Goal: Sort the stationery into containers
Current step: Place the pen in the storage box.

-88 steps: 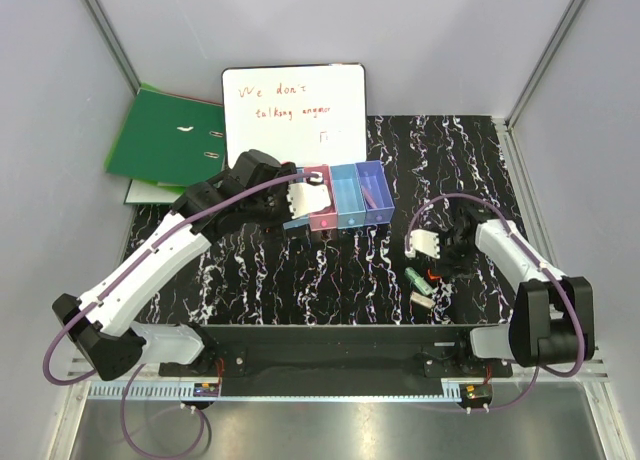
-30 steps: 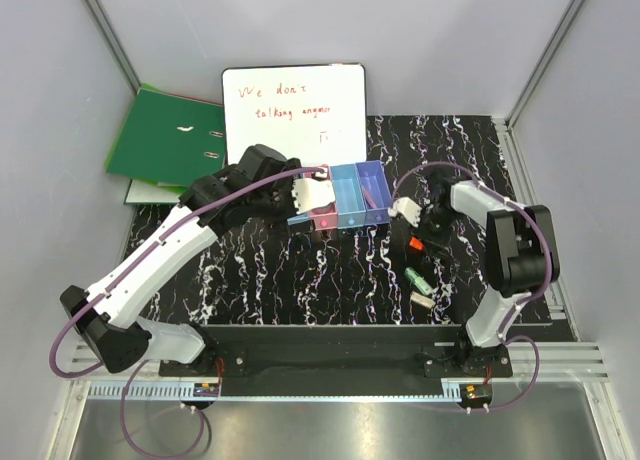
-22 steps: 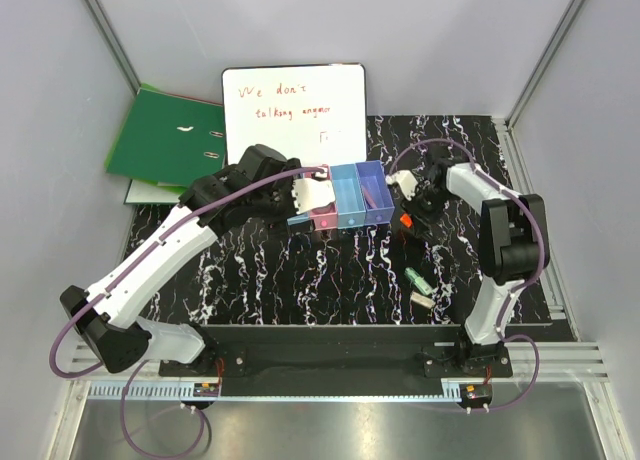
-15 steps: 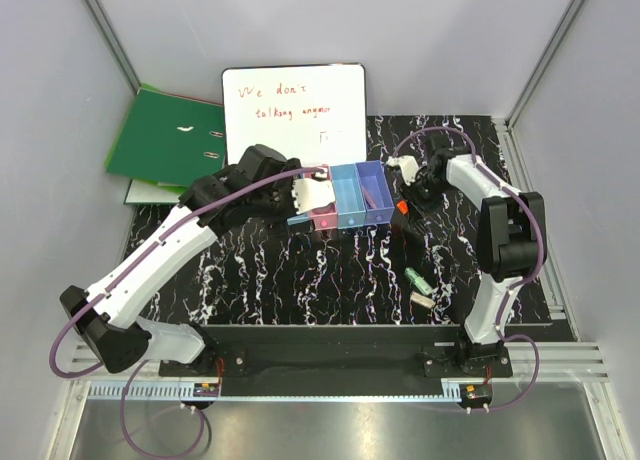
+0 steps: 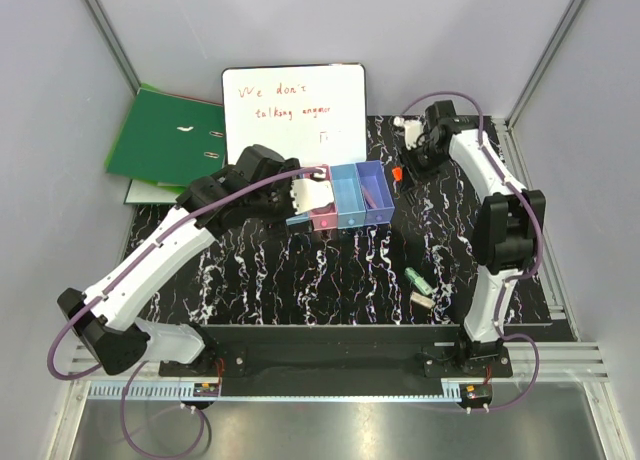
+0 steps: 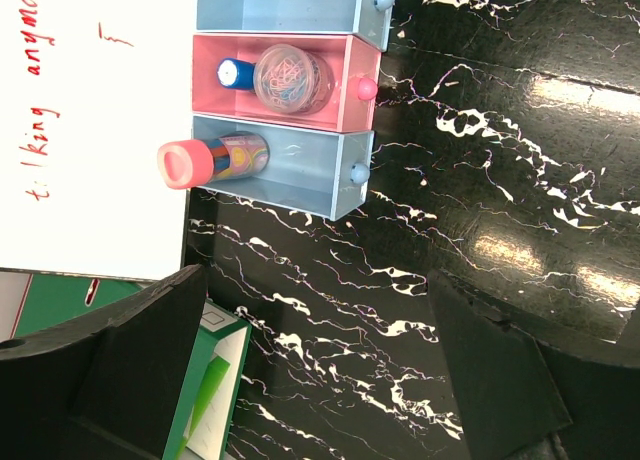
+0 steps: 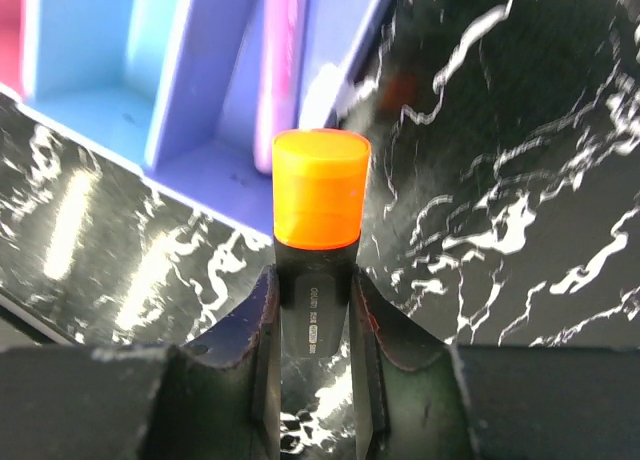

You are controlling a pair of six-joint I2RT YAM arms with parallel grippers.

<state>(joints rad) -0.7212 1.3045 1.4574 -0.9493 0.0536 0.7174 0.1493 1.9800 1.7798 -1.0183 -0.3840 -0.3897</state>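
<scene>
marker gripped at the purple end of the bins

top external: the row of bins (image 5: 349,197) sits in front of the whiteboard (image 5: 293,108), with the green binder (image 5: 165,135) off beyond its left end. the left gripper (image 5: 314,185) hangs over the left end of the row. the right gripper (image 5: 405,164) is just past the purple end, toward the back, with the red-and-black marker (image 5: 397,173) pinched in it, red cap toward the bins. the green stick (image 5: 418,278) and the small pink bar (image 5: 422,299) lie close together on the table (image 5: 300,265), well in front of the purple end.

left wrist: the left gripper (image 6: 310,380) is spread wide with nothing between its fingers (image 6: 130,370). the pink-capped cylinder (image 6: 215,160) lies in the end light blue bin. the blue-capped tube (image 6: 235,74) and the clear round pot (image 6: 292,78) sit side by side in the pink bin next to it.

right wrist: the right gripper (image 7: 315,290) is clamped on the marker's black body, orange-red cap (image 7: 320,188) pointing at the purple bin (image 7: 200,90). something pink lies inside that bin, too blurred to name.
</scene>
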